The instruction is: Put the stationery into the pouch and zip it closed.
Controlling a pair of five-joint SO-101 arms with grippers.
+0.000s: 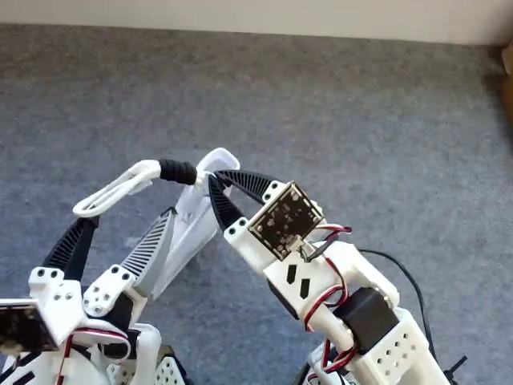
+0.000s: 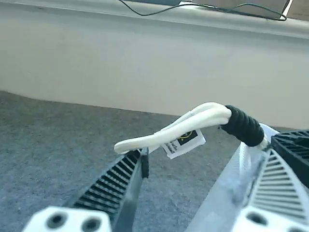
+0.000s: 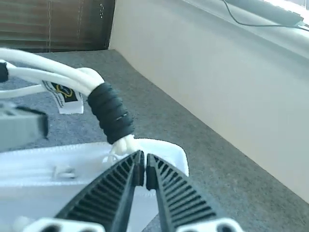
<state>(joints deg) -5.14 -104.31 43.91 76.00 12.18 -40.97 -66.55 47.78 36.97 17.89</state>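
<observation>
A translucent white pouch (image 1: 192, 228) is held up off the grey carpet between both arms. Its white strap loop (image 1: 120, 186), bound by a black wrap (image 1: 176, 171), is draped over one fingertip of my left gripper (image 1: 131, 216). That gripper stands open, and the pouch wall (image 2: 227, 193) is beyond the outer side of its other finger. A small label (image 2: 183, 141) hangs from the strap (image 2: 183, 128). My right gripper (image 3: 144, 166) is shut on the pouch rim (image 3: 159, 150), just below the black wrap (image 3: 111, 116). In the high view it (image 1: 211, 180) pinches the pouch's top corner. I cannot make out what the pouch holds.
Grey carpet (image 1: 361, 120) stretches free on all sides of the arms. A pale wall (image 1: 256, 14) runs along the far edge, with cables (image 2: 217, 8) on a ledge above it. Red and black wires (image 1: 325, 265) loop over the right arm.
</observation>
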